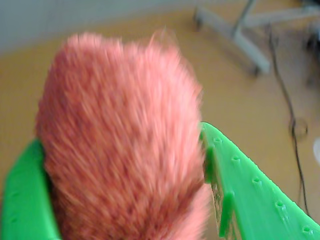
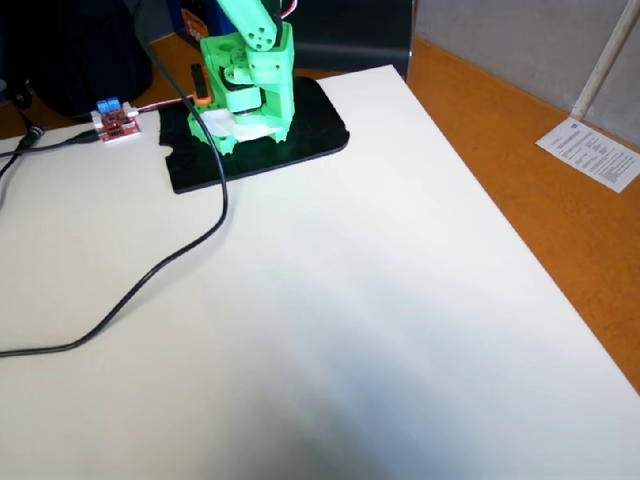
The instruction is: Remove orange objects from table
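In the wrist view the orange woolly lump (image 1: pixel 120 135) fills the middle of the picture, fuzzy and rounded. My green gripper (image 1: pixel 120 142) is shut on it, with one finger (image 1: pixel 25 195) at its left and the other finger (image 1: pixel 250 185) at its right. Behind the lump lies orange-brown wooden surface, not the board. In the fixed view the off-white table (image 2: pixel 360 300) shows, with only the arm's green base (image 2: pixel 245 90) at its far edge. The gripper and the lump are out of that view.
The base stands on a black mat (image 2: pixel 305 140). A small red circuit board (image 2: pixel 117 122) and a black cable (image 2: pixel 180 260) lie on the table's left part. A paper sheet (image 2: pixel 595 152) lies on the wood at right. Grey stand legs (image 1: pixel 235 35) and a cable (image 1: pixel 292 120) show in the wrist view.
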